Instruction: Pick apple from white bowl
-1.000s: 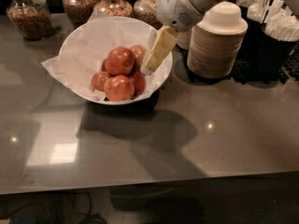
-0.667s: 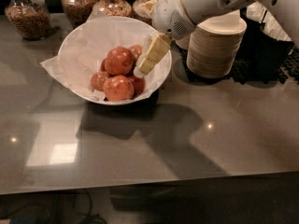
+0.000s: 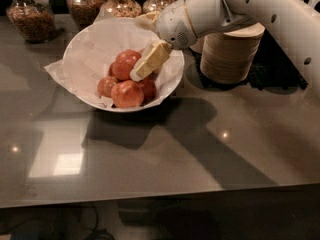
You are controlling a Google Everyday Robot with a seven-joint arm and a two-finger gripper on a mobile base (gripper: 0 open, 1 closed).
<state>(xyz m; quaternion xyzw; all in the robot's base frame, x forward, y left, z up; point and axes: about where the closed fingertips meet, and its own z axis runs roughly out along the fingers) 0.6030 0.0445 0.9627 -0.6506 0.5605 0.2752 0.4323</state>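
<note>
Now, at the dark grey counter [image 3: 150,164]: we note the white bowl [image 3: 167,86] sitting toward the back left, wide and round, with a crumpled paper liner [image 3: 55,70] poking past its rim on the left side. Apples [image 3: 127,94] lie heaped in the bowl's centre, reddish with paler patches; we count at least four. One rides on top of the heap [image 3: 125,63], the others sit lower around it.

The white arm [image 3: 270,9] enters from the upper right and angles down across the bowl's far rim. Its gripper [image 3: 140,73] is inside the bowl, cream-coloured and slanting down to the left. Its tip lies against the right flank of the top apple, just above the lower ones. It is released, but we cannot tell whether it truly touches the fruit or only overlaps it from this angle. No apple is lifted clear of the heap.

Right of the bowl, near but apart, stands a stack of tan disposable bowls [image 3: 232,54], partly hidden behind the arm. Along the back edge we log a row of glass jars [image 3: 31,15] with brownish contents.
</note>
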